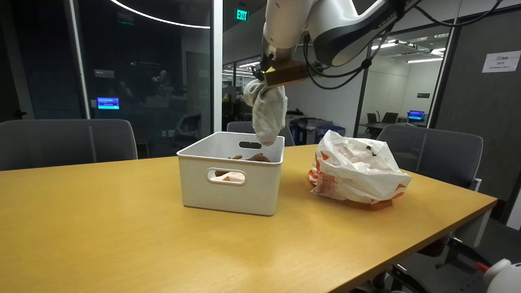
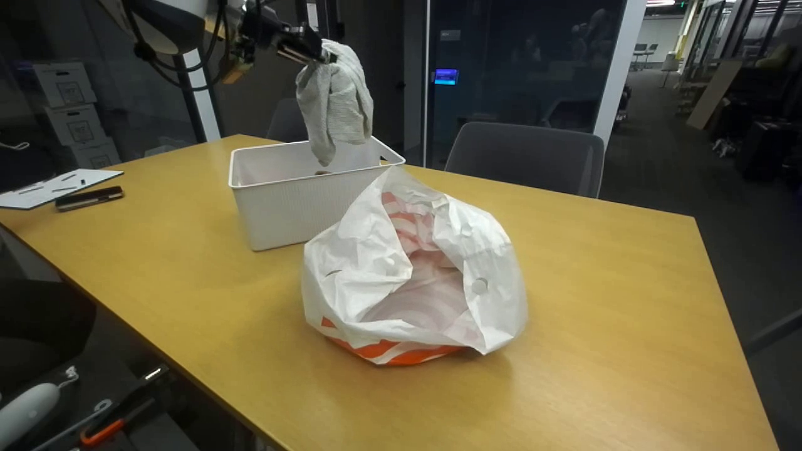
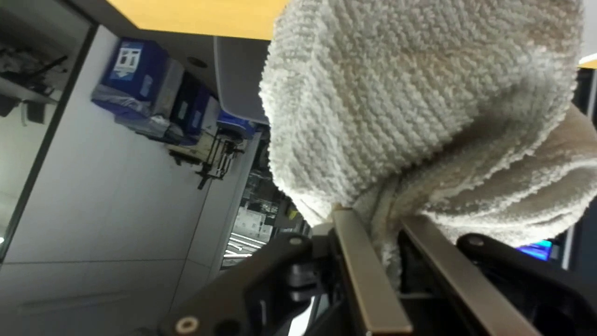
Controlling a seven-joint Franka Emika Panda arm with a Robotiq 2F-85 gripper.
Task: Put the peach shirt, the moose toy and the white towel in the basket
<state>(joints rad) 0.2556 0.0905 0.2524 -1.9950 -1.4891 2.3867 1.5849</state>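
An off-white, ribbed terry-cloth towel point(image 3: 410, 102) is hanging in loose folds from the black two-fingered gripper point(image 3: 380, 217), whose jaws are clenching a bunched part of it between slim metallic fingers point(image 3: 367, 270). Below the jaws, a white rectangular plastic basket point(image 1: 232, 199) with oval handle slots is standing, and in both exterior views the towel's lower end is dangling over its opening. Inside that basket, lower than the jaws, a peach-coloured cloth point(image 1: 233, 177) is showing through a handle slot, and a brown soft-looking thing point(image 1: 259, 158), perhaps the moose toy though too little of it is showing to be sure, is peeking over the rim. Beside the basket and well below the jaws, a crumpled white plastic bag point(image 1: 358, 171) with orange markings is sitting with its mouth gaping. A long yellow-brown table point(image 1: 101, 224) is carrying both beneath the jaws. In an exterior view, a white flat sheet point(image 2: 59, 188) and a slim black object point(image 2: 89, 198) are lying near the table's edge, well apart from the jaws. Above the jaws, the white-and-black robot arm point(image 1: 331, 16) is arching; farther out, grey-backed chairs point(image 1: 61, 144) are standing around the table.
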